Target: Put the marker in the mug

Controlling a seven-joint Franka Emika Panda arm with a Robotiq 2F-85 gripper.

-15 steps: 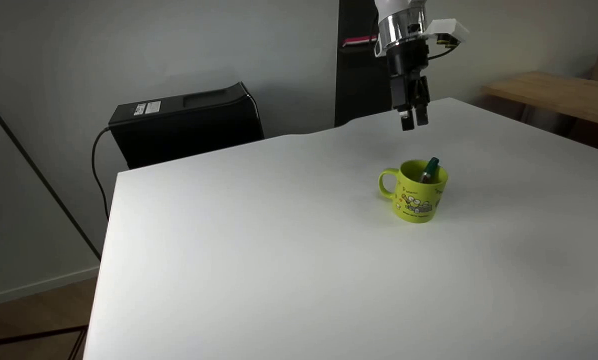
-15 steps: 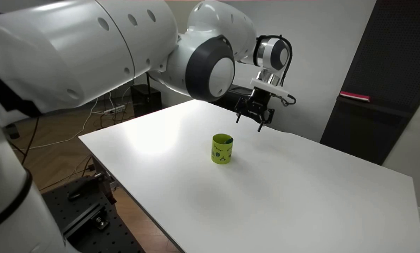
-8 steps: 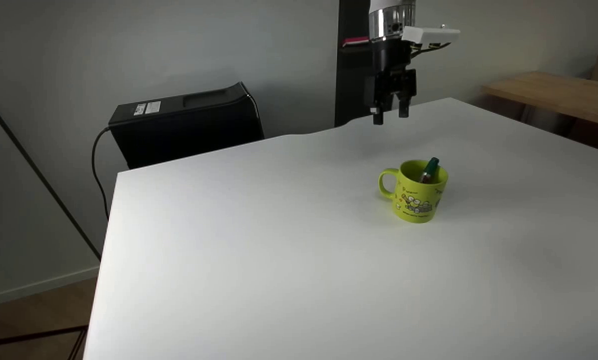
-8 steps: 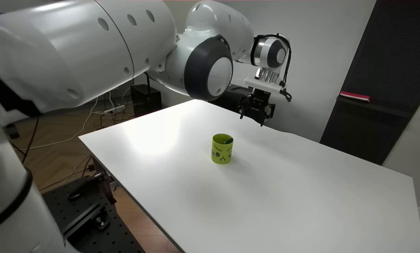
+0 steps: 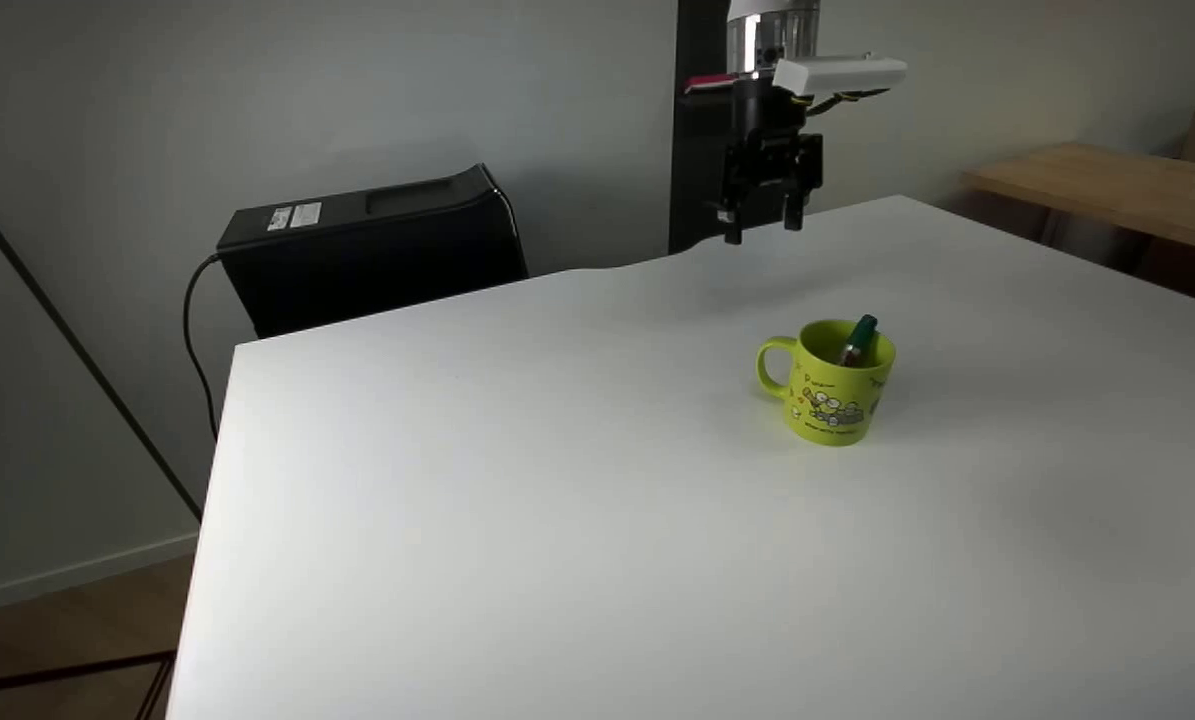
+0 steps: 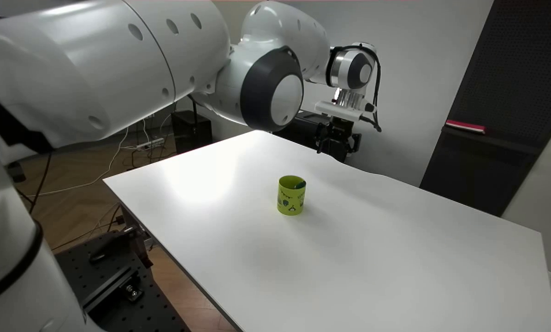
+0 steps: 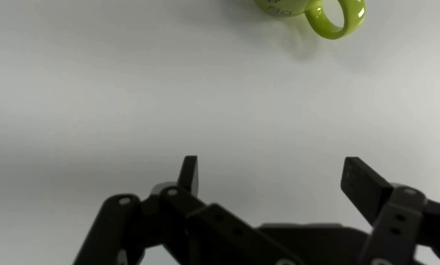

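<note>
The marker (image 5: 861, 336) leans inside the lime-green mug (image 5: 825, 412), its dark green end poking just above the rim and its lower part hidden by the mug's wall; both exterior views show that dark end at the mouth. The mug stands upright on the white table (image 5: 477, 520), with cartoon drawings and lettering, too small to read, printed on its side. In the wrist view it is cut off by the top edge, so that only part of its body and the loop handle (image 7: 321, 25) show. Well apart from the mug, the black Robotiq gripper (image 5: 763, 230) hangs pointing down, its fingers (image 7: 365, 186) spread wide with the table's white surface visible between them. A white bar-shaped housing (image 5: 842, 74) is fixed just above the gripper, and the white Franka arm (image 6: 289, 37) fills the upper left of an exterior view. Past the table's edge, a black casing (image 5: 372, 260) bearing two white labels stands by the grey wall (image 5: 357, 90). A flat red and white item (image 6: 465, 127) lies on the ledge of a tall black unit (image 6: 506, 60). A black perforated plate (image 6: 164, 306) sits beside the table.
</note>
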